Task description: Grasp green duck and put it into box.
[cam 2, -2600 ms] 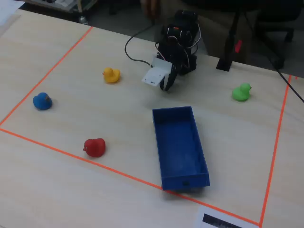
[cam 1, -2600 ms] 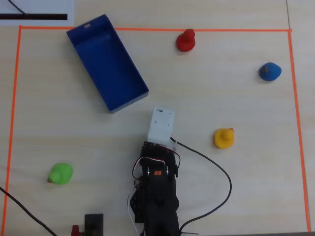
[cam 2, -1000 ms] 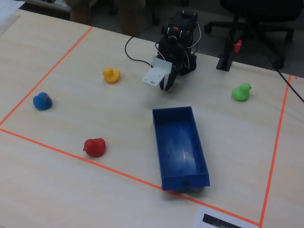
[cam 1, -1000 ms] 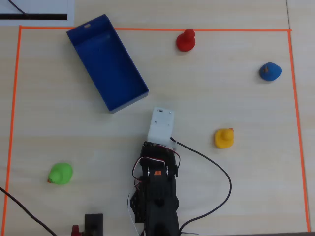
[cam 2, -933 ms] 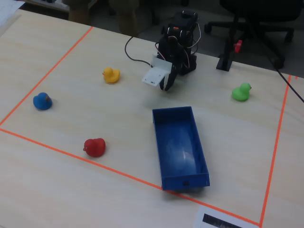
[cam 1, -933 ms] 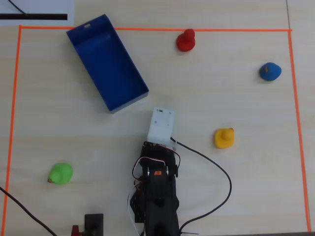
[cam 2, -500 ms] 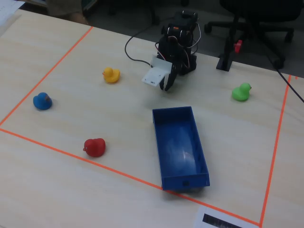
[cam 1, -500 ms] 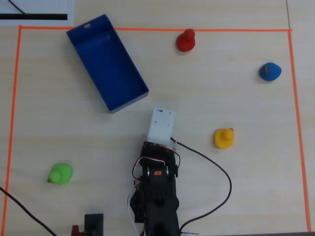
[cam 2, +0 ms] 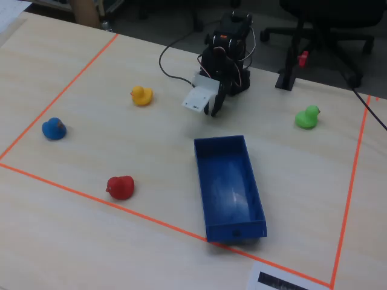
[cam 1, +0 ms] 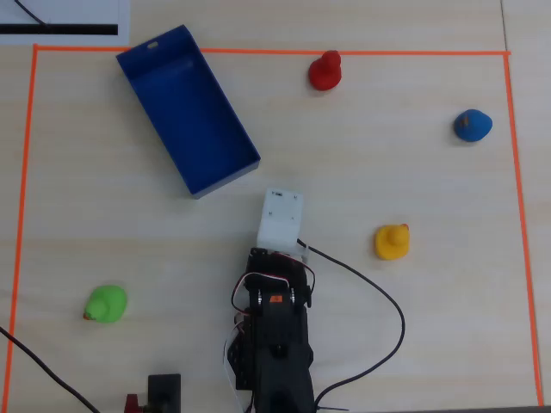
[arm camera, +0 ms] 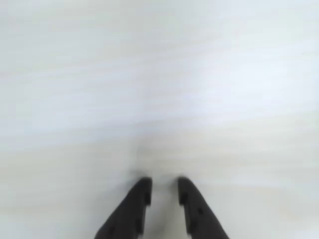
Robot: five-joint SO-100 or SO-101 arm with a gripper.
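The green duck (cam 1: 105, 304) sits alone at the lower left in the overhead view and at the right (cam 2: 307, 116) in the fixed view. The dark-blue box (cam 1: 188, 107) lies empty at the upper left in the overhead view, and its near wall (cam 2: 236, 230) faces the fixed camera. My gripper (arm camera: 163, 185) hangs over bare table near the arm base, close to the box but far from the green duck. Its two dark fingers stand a narrow gap apart with nothing between them. In the overhead view the white wrist housing (cam 1: 281, 219) hides the fingers. In the fixed view the gripper (cam 2: 213, 109) points down at the table.
A yellow duck (cam 1: 392, 242) lies right of the arm, a red duck (cam 1: 325, 70) at the top edge and a blue duck (cam 1: 473, 126) at the far right. Orange tape (cam 1: 21, 172) frames the work area. A black cable (cam 1: 387, 310) loops beside the arm base (cam 1: 274, 344).
The wrist housing has shifted very slightly near the arm base. The ducks and the box have not moved.
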